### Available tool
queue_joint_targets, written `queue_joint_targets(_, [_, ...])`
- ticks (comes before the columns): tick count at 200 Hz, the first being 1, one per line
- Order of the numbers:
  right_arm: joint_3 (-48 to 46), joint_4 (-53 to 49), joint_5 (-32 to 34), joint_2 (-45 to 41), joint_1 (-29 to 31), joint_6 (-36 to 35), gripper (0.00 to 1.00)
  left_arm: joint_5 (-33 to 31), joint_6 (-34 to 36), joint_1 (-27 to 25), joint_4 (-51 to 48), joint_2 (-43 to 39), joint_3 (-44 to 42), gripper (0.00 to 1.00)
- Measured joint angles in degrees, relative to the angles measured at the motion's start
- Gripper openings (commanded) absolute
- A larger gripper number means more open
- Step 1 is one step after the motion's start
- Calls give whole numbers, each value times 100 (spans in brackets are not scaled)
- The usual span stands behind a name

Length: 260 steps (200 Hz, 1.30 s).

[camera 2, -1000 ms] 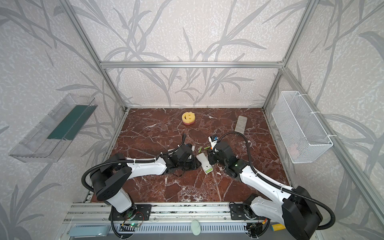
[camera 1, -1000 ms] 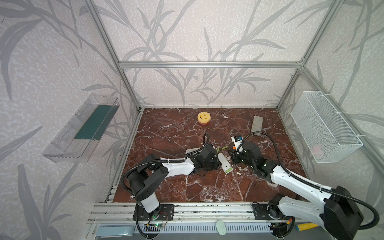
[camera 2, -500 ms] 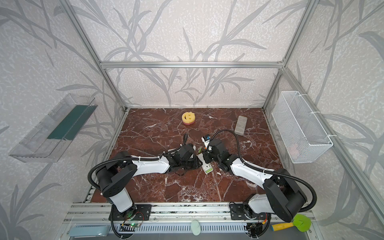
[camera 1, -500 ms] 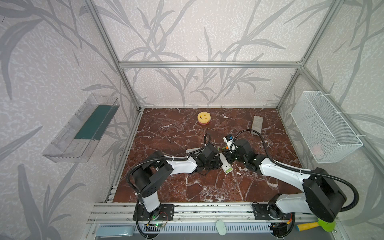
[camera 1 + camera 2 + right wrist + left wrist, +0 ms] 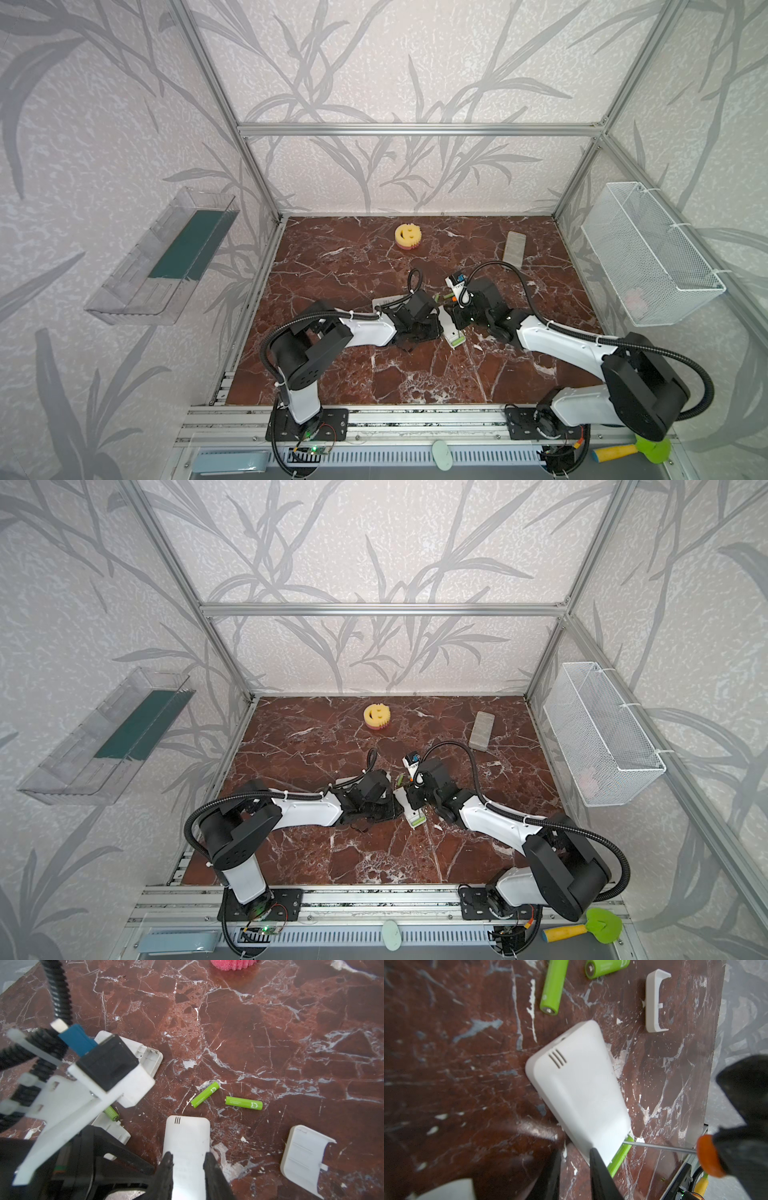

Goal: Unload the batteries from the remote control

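Two robot arms meet over a white remote (image 5: 579,1088) lying back-up near the middle of a red marble table (image 5: 374,374). The batteries (image 5: 204,1094) are slim lime-green cylinders with pale print on their sides and metal end caps. Two lie loose on the marble just beyond the remote's slotted end, near each other but not touching. A third battery (image 5: 112,1113) shows partly from behind the left arm's camera mount, beside a second remote (image 5: 145,1053). A fourth battery (image 5: 620,1157) sits in the first remote's uncovered end, the end nearest the arms.

The left gripper (image 5: 574,1149) shows a narrow gap between its jaws. One fingertip rests on the remote's edge by the uncovered end; whether the jaws clamp anything cannot be told. The right gripper (image 5: 188,1154) hangs over the same end, its jaws closed on an orange-handled screwdriver (image 5: 709,1157). The tool's thin steel shaft reaches to the rim of the battery bay, right at the fourth battery. A white cover (image 5: 301,1159) lies on the marble, apart from the remote.
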Motion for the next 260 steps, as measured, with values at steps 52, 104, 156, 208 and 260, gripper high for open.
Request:
queue_joint_targets(52, [101,-20,-313,181,-111,9,0,2,0,11,0,17,2,28])
queue_joint_targets(104, [625,-286,-774,852,-337,35,0,7,-2,13,2,17,2,28])
queue_joint_targets(156, [861,-393,-944,1191,-376,33,0,31,0,13,15,17,2,27])
queue_joint_targets(208, [946,-374,-968,1410,-396,83,0,114,26,7,275,-9,-96,27])
queue_joint_targets(260, [966,-365,-962,1497,-396,146,0,179,50,-125,619,-118,-400,27])
